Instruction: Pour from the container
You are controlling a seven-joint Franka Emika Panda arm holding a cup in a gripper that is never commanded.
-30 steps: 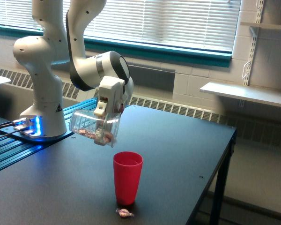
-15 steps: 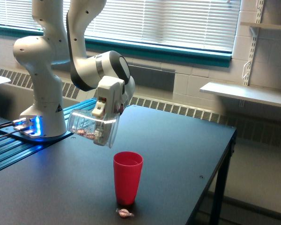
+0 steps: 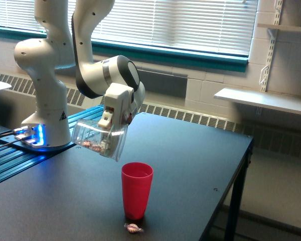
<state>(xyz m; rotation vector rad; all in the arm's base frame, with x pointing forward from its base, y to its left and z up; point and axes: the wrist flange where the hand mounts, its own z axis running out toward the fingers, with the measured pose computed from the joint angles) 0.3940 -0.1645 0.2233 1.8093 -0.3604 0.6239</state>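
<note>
One arm bent low, container tipped sideways above red cup

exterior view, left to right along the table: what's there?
Robot base → clear container held tilted in the gripper → red cup, standing upright. A wrapped candy lies on the table just in front of the cup, so its place overlaps.

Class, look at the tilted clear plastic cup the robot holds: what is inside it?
Inside the clear plastic cup, small pinkish-brown wrapped candies lie along its lower side. The gripper covers part of it, so their number is unclear.
</note>
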